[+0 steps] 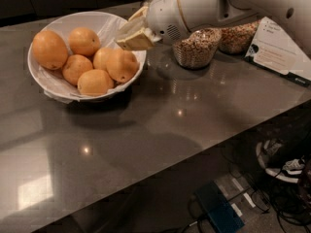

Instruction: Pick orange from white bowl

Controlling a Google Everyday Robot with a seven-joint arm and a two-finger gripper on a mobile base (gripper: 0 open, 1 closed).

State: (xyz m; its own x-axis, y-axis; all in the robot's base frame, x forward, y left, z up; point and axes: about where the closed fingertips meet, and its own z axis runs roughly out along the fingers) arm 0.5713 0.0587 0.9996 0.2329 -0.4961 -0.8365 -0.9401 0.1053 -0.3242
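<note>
The white bowl (109,23) sits toward the far left of the counter (194,115), close to its back edge. It is lined with crinkled film and holds six oranges. The end effector (130,30) hangs over the bowl's right rim, just above and beside the nearest orange (121,64), and it is closed. I see no orange in it.

That nearest orange looks the natural pick. It lies against the right wall, on top of the pile, and touches a second orange (102,57) on its left and a third (95,81) in front. An orange is firm but gives a little under pressure, has some weight for its size, and its waxy, round skin offers no flat faces. So I'd judge the grip must close across the widest part, through the middle, not high on the crown, where it would squirt out. A moderate squeeze should hold it; too much would bruise it.

The neighbours leave little room on the left side (the rim side looks freer). The film lining could snag or lift with the fruit, and the light bowl may slide if pushed sideways.

A glass jar of cereal (197,50) stands just right of the bowl, under the arm.
</note>
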